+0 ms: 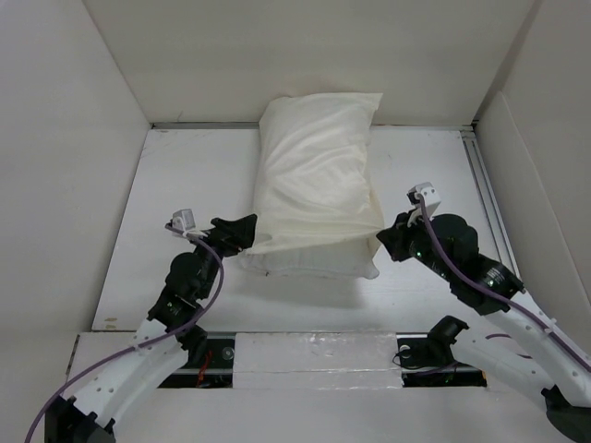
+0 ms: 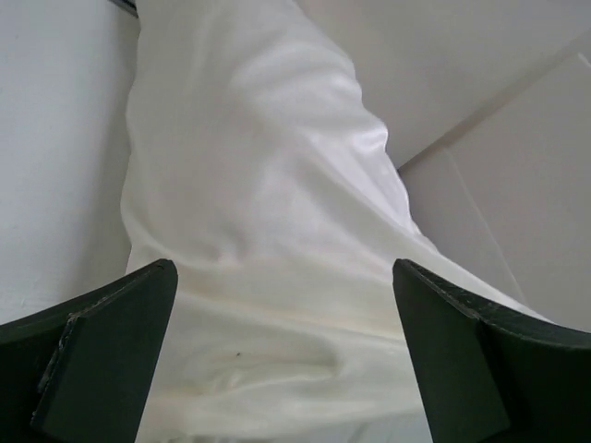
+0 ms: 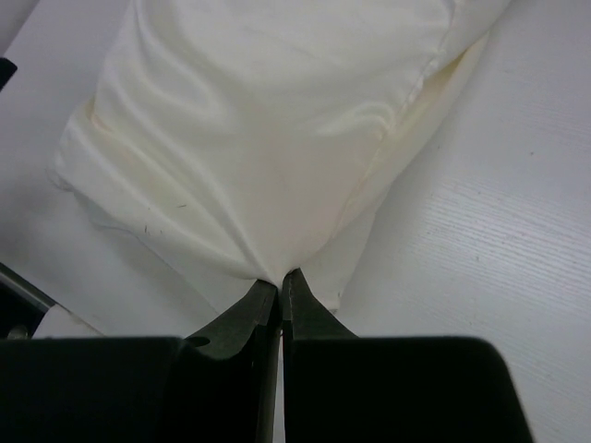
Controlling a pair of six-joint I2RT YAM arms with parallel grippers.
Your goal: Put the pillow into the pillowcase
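The cream pillowcase (image 1: 314, 171) lies lengthwise in the middle of the table, stuffed and wrinkled. Out of its near opening sticks the whiter pillow (image 1: 309, 262). My left gripper (image 1: 246, 233) is open at the opening's left corner. In the left wrist view its fingers (image 2: 106, 355) stand wide apart with pillowcase fabric (image 2: 268, 185) ahead of them and nothing held. My right gripper (image 1: 385, 233) is shut on the pillowcase hem at the right corner. In the right wrist view the right gripper (image 3: 280, 277) pinches a gathered fold of the pillowcase (image 3: 277, 111), with a pillow corner (image 3: 343, 263) just beside it.
White enclosure walls (image 1: 83, 138) stand at the left, back and right. A metal rail (image 1: 482, 180) runs along the table's right side. A taped strip (image 1: 314, 355) marks the near edge between the arm bases.
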